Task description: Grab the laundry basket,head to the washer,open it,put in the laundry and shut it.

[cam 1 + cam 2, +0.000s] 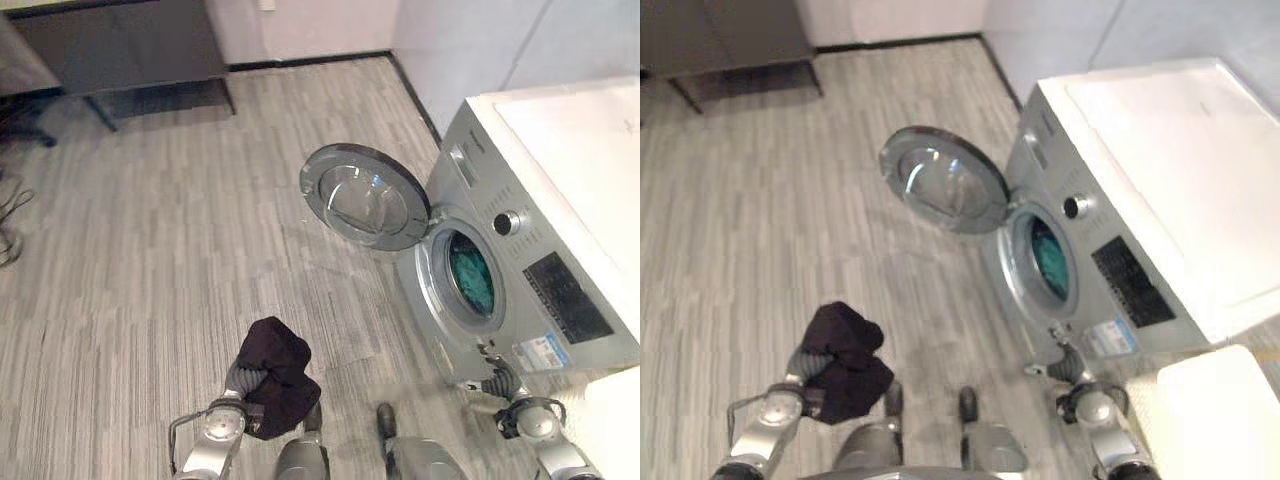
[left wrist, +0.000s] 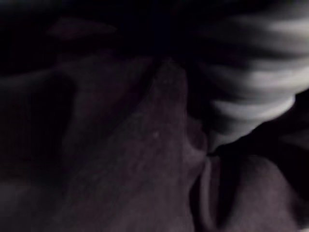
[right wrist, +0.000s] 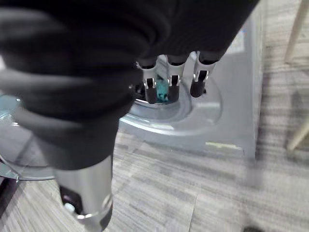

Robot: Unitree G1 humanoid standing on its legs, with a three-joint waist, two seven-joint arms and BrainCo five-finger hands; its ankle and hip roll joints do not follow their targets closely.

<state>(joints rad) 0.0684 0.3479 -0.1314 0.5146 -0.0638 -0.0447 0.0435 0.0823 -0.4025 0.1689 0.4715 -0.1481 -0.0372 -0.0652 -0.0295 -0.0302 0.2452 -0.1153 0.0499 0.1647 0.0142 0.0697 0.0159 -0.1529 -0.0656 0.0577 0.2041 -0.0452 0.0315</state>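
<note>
While you hold low in front of the washer, your left hand [image 1: 243, 383] sits nearest you with a dark garment [image 1: 278, 372] bunched over it — the cloth covers the fingers in the eye views, and the left wrist view is close dark fabric, so I cannot tell how the fingers lie. Your right hand [image 3: 176, 79] hangs close before the lower front of the washer [image 1: 540, 290]; in its own wrist view the fingers are spread open with nothing in them.

Beyond the hands, the washer's round door [image 1: 365, 195] stands swung wide to the left of the drum mouth, and a teal item [image 1: 472, 275] already lies inside the drum. I see no basket from here.

By my reading you are in the loading step: door open, one piece in, the dark garment next. That move calls for carrying the left hand across to the drum opening, clearing the open door's edge, and pushing the cloth fully past the rim — nothing should trail where the door seals.
</note>
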